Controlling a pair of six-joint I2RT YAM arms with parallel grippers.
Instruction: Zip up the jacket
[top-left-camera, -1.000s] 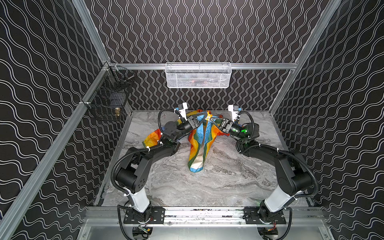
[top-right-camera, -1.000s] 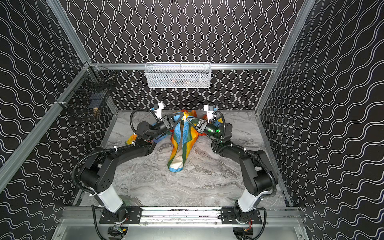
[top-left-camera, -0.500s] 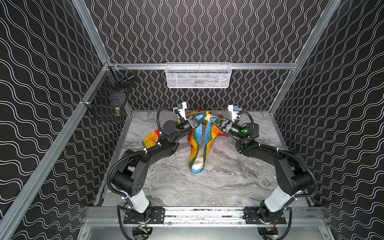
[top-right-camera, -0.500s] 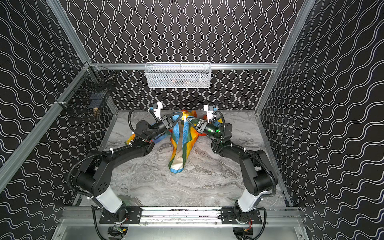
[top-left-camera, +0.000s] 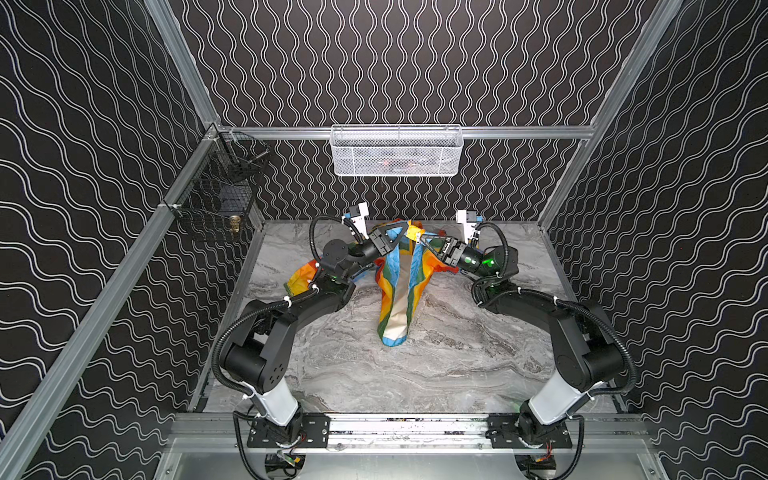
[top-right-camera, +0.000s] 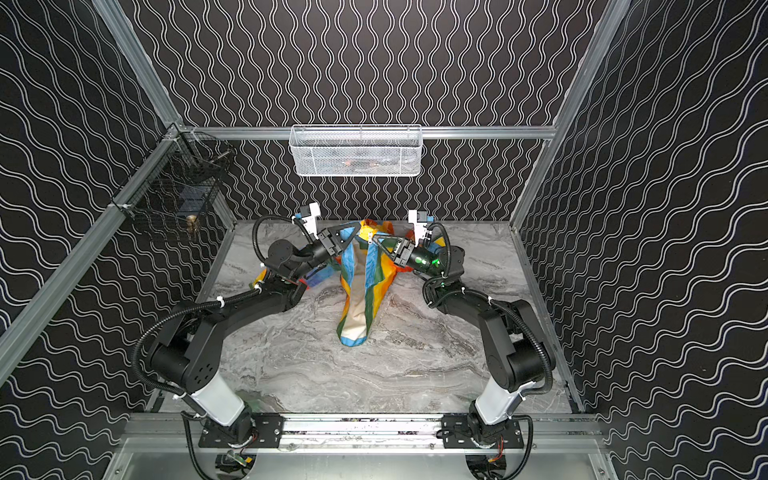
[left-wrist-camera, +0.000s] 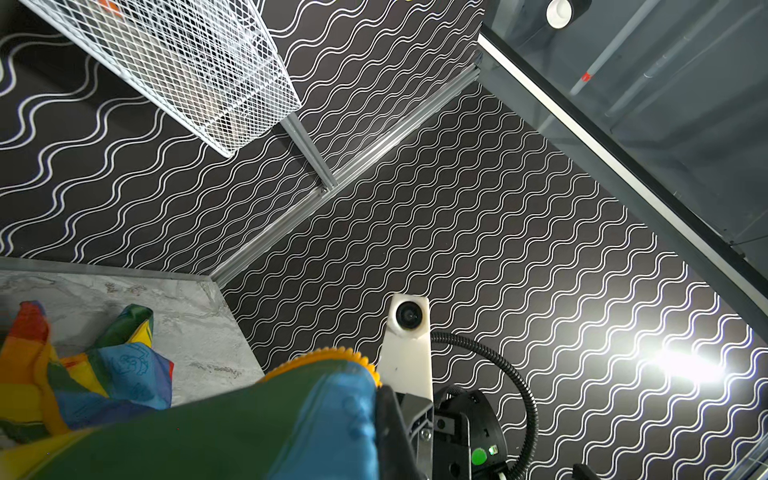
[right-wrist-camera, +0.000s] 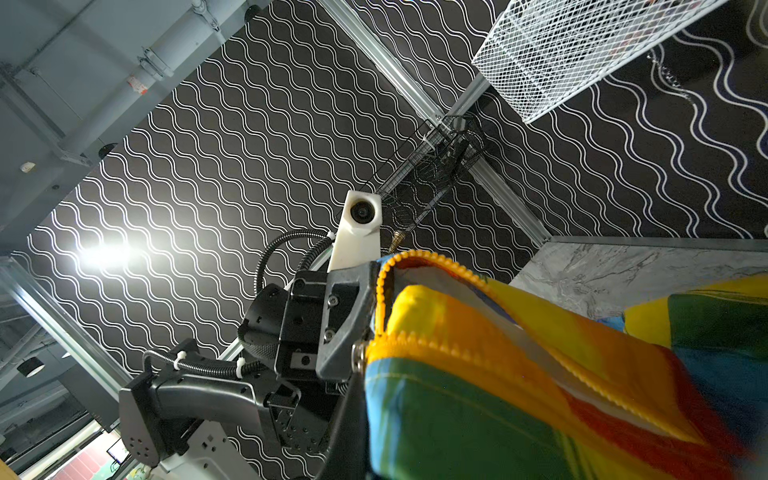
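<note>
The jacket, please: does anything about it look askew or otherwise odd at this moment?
Yes. The jacket hangs bunched between the left claw and right claw, each shut on a zipper edge. Its front gapes, showing pale lining, and part of it lies crumpled under the left arm.

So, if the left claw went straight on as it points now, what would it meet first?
Past the jacket edge that the left claw holds, most likely the right claw, which faces it close by; depth is unclear.

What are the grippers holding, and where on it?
Both are shut on the jacket: left gripper on one front edge, right gripper on the other, beside the orange zipper teeth.
</note>
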